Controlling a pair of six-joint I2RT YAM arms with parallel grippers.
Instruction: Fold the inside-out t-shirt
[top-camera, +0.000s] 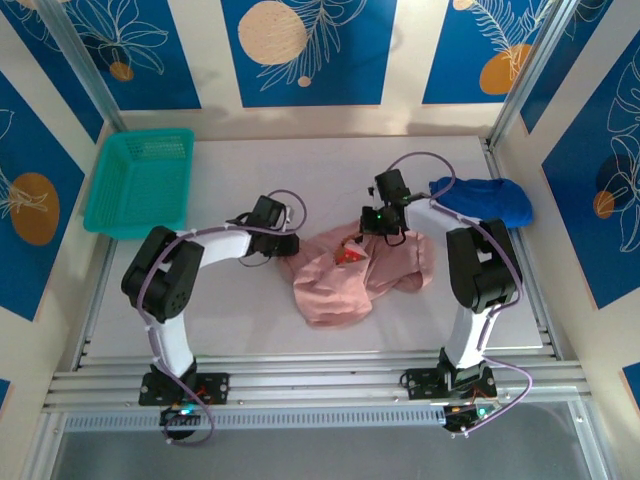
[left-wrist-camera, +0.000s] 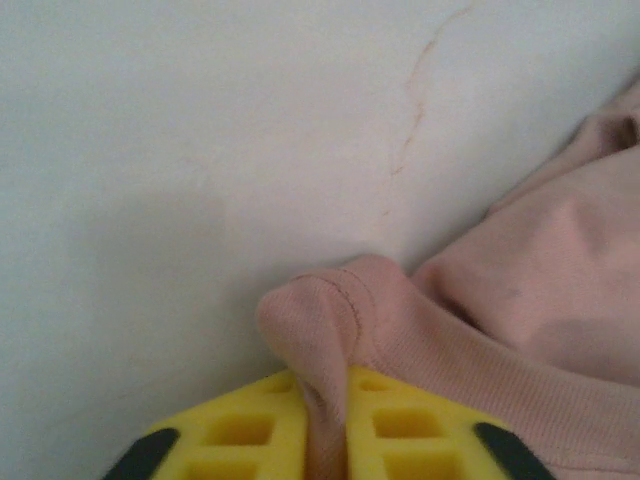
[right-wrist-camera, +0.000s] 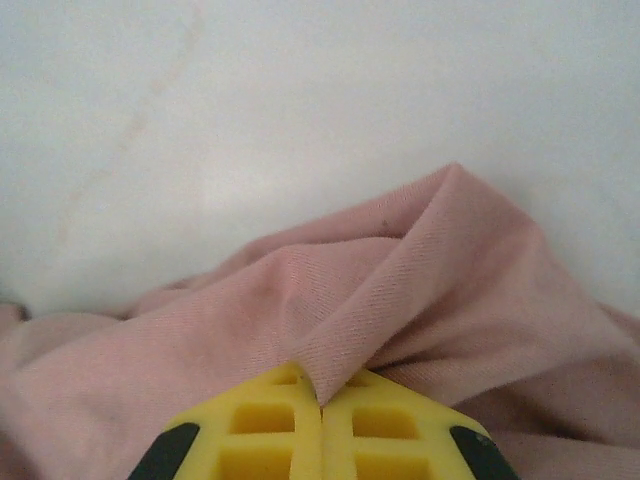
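The crumpled dusty salmon-pink cloth t-shirt (top-camera: 340, 290) lay bunched between the tools, the left tool (left-wrist-camera: 325, 400) pinching its stitched left edge, the right tool (right-wrist-camera: 320, 395) pinching a far-side fold.

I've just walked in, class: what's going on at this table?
A crumpled pink t-shirt lies in the middle of the table, not yet folded. The left hand is shut on its hemmed edge, and the right hand is shut on a raised fold. A blue garment and a teal basket lie apart.
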